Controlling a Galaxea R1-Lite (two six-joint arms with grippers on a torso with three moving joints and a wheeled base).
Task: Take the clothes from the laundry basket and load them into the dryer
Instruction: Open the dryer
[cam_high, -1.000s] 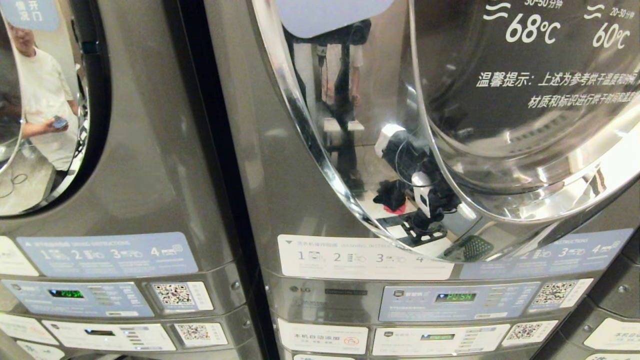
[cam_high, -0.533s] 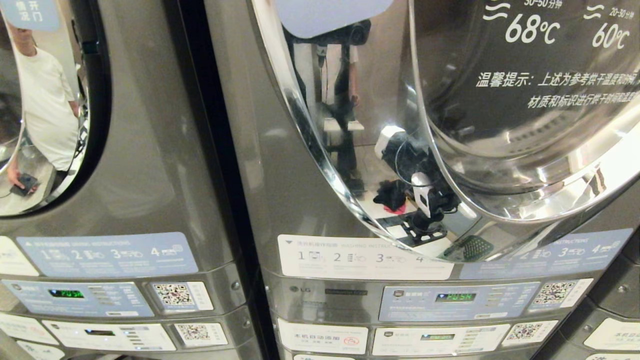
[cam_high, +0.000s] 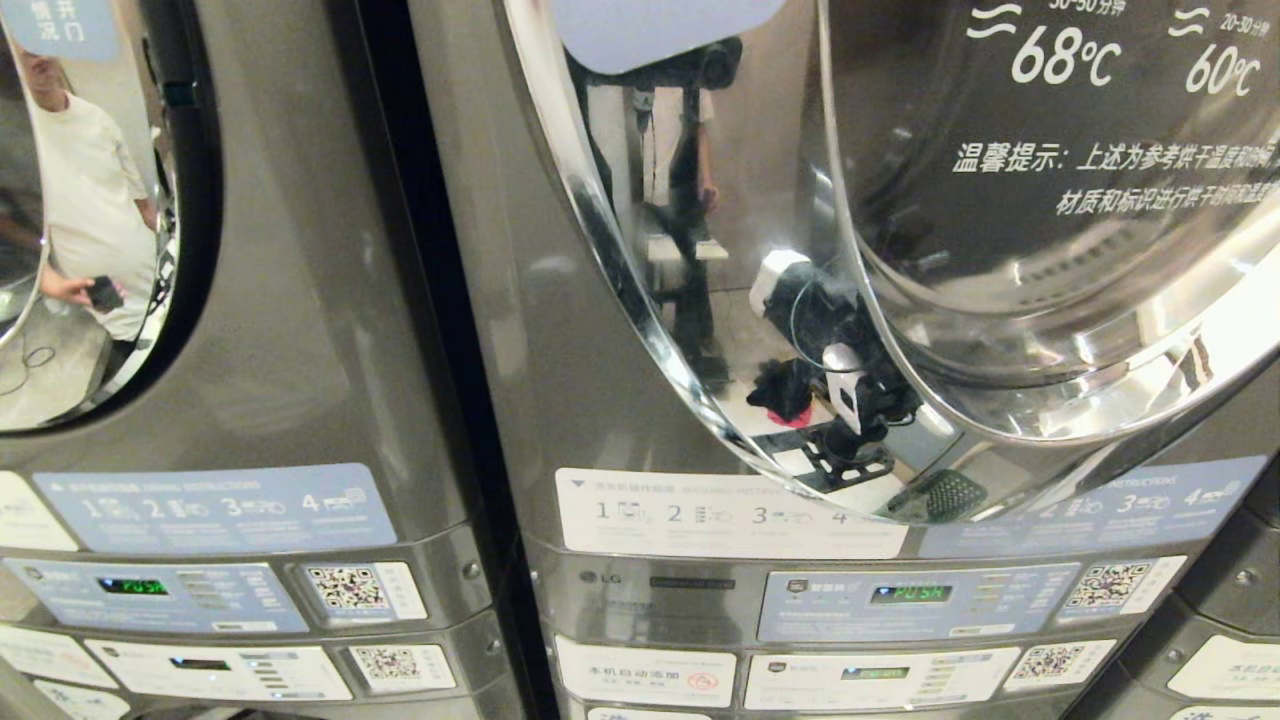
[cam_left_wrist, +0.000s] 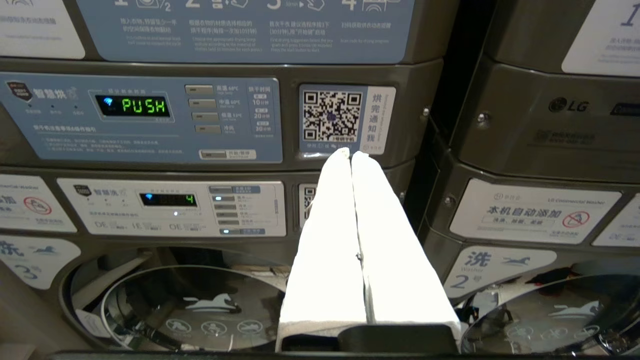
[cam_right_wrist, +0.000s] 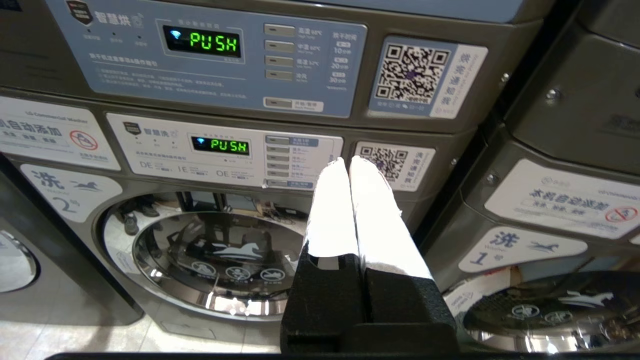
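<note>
Head view gives you the dryer close up: brushed grey metal front, a round door with a mirror-bright chrome ring and dark glass printed with white temperature figures. That ring reflects the robot and a dark heap with a red patch on the floor, too warped to name. Below the door sits a pale blue control panel with a green "PUSH" display and a QR sticker. A second grey machine stands to its left, its door mirroring a person in a white shirt. You see the left gripper with its smooth white tapered fingers pressed together, empty, before that machine's panel. Your right gripper is likewise closed on nothing. No laundry basket or clothes show directly.
</note>
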